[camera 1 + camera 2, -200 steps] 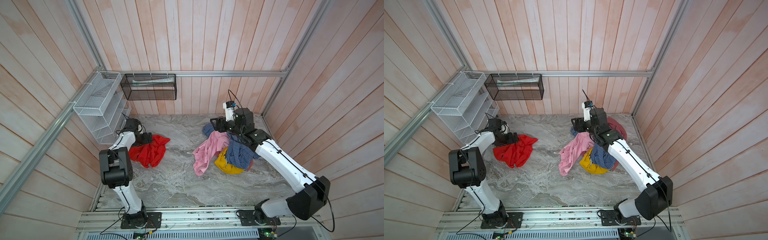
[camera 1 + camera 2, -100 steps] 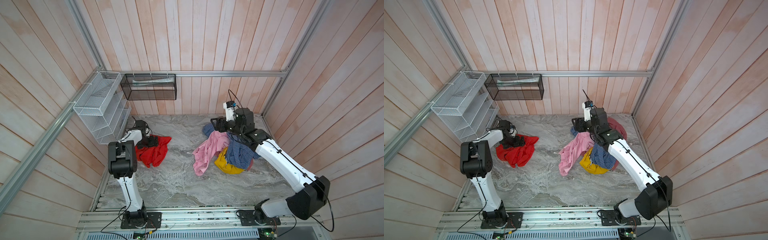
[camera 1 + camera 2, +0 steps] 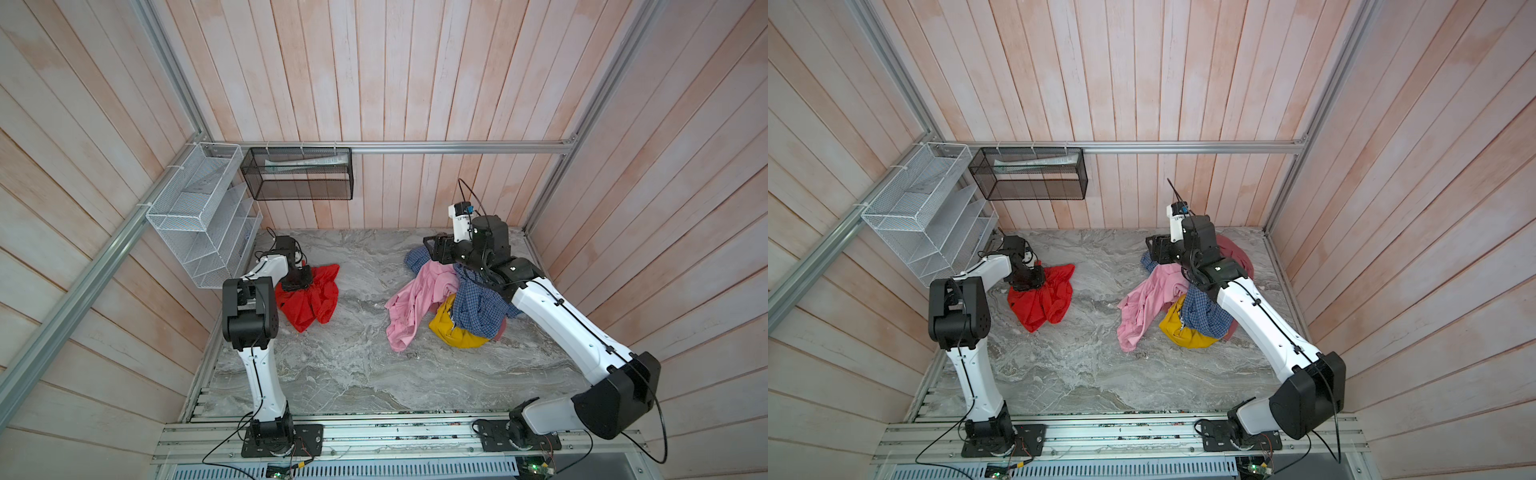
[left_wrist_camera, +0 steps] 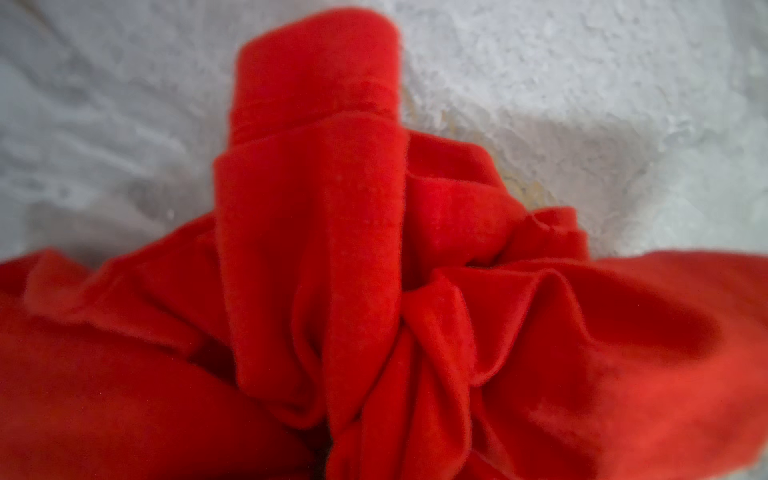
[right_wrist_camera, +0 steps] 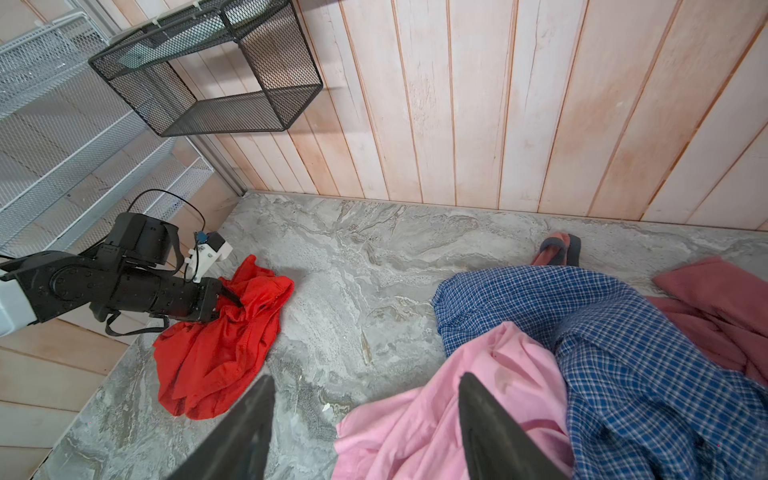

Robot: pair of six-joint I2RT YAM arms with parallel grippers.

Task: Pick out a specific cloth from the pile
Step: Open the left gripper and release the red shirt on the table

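On the left of the table (image 3: 357,365), well apart from the pile (image 3: 415,299), the cloth (image 3: 318,301) lies bunched beneath the left gripper (image 3: 296,284), the nearer one, its jaws apparently clenched on a gathered fold; the right gripper (image 5: 365,376) hangs open above the pile.

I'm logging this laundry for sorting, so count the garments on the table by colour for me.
bright red cloth: 1
light pink garment: 1
blue checked shirt: 1
mustard yellow piece: 1
dusty rose cloth: 1
Total: 5 garments, 4 of them in the pile.
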